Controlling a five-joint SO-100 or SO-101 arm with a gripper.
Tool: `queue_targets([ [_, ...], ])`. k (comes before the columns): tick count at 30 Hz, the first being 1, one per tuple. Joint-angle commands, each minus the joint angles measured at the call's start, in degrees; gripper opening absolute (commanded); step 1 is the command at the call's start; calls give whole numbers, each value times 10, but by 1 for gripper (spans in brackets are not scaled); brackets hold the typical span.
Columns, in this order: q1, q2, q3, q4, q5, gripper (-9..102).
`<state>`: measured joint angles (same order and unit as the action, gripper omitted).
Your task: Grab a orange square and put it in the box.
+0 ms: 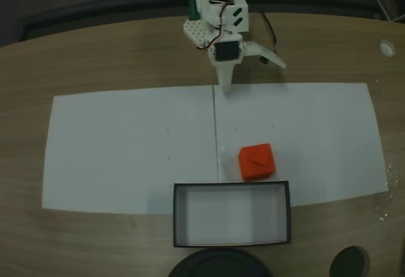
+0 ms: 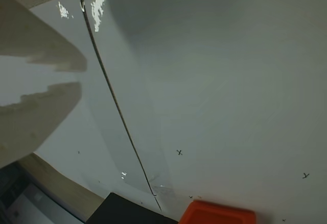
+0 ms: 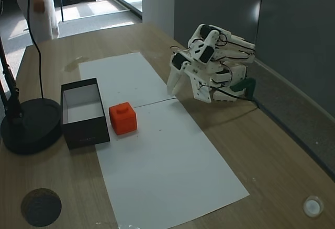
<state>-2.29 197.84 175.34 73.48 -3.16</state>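
Observation:
The orange square (image 1: 256, 162) is a small orange-red cube resting on the white paper, just beyond the far wall of the box (image 1: 180, 215), near its right half in a fixed view. The box is black-walled, white inside, and holds nothing. My gripper (image 1: 253, 74) hangs at the paper's far edge, well short of the cube, open with nothing between its fingers. In the wrist view the fingers (image 2: 41, 45) enter from the left, the orange square (image 2: 217, 216) peeks in at the bottom edge, and a black corner of the box (image 2: 122, 211) sits beside it. Another fixed view shows the orange square (image 3: 123, 118) beside the box (image 3: 86, 135), with the gripper (image 3: 187, 95) apart from both.
A round black stand base (image 3: 29, 124) lies against the box's outer side. A dark disc (image 3: 41, 206) and a small white cap (image 3: 312, 206) lie on the wooden table (image 3: 272, 156). A person (image 3: 39, 4) stands past the table's far end. Two white paper sheets (image 1: 126, 157) meet at a seam.

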Motion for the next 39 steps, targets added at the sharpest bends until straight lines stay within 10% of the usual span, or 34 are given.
queue_targets([
  [1, -2, 15, -34, 7, 2, 0],
  [13, 26, 15, -122, -85, -5, 1],
  [20, -32, -20, -191, -115, -1, 25],
  [39, -113, -762, -613, -116, 4, 27],
])
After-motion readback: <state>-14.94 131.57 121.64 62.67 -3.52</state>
